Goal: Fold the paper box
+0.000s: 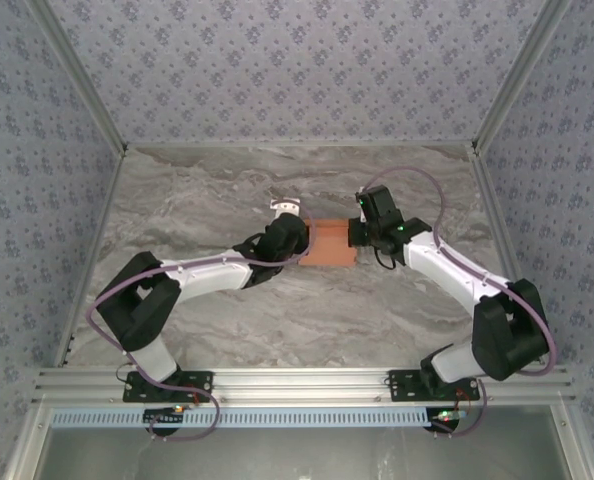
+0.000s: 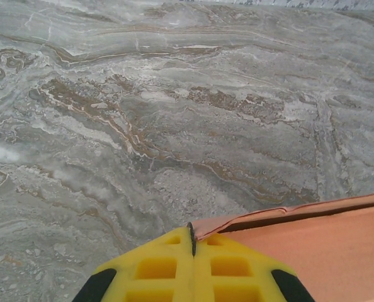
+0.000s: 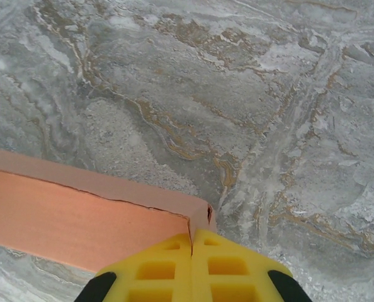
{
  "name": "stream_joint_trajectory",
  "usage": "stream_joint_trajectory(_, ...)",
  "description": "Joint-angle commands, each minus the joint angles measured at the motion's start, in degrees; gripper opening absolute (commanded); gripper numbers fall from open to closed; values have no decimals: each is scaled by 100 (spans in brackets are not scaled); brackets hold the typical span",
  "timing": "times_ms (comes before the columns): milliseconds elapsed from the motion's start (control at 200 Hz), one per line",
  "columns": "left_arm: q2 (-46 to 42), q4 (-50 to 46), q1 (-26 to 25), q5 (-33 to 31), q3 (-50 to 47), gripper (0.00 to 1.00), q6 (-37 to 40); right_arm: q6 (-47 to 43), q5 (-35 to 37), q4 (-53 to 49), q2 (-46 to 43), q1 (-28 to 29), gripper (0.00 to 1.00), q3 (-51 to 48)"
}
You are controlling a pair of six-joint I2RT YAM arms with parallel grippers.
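Two hands were closed tight, yellow halves pressed together. Left hand (image 2: 192, 228) touched one end of the single salmon-orange paper box (image 1: 329, 243); right hand (image 3: 192, 234) touched its opposite corner. Between them the box hung in the air above the marbled worktop (image 1: 227, 190). Whether both pinched cardboard, I couldn't tell.

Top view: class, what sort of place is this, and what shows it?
Likely a robot lab cell, not a home or factory: a left arm and right arm bolted to a metal rail, a marble-look table boxed in by patterned walls, and one paper box to work on.
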Motion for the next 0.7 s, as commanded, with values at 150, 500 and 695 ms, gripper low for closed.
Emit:
stream_joint_trajectory(150,-28,-12,-250,207,-168,0,238,494,-305,-451,220,168,0,512)
stream_joint_trajectory(500,-298,234,-247,-211,-246,1,541,415,-444,-357,222,165,0,683)
stream_joint_trajectory(695,-386,337,-251,-513,-216,10,596,260,-269,347,227,273,0,314)
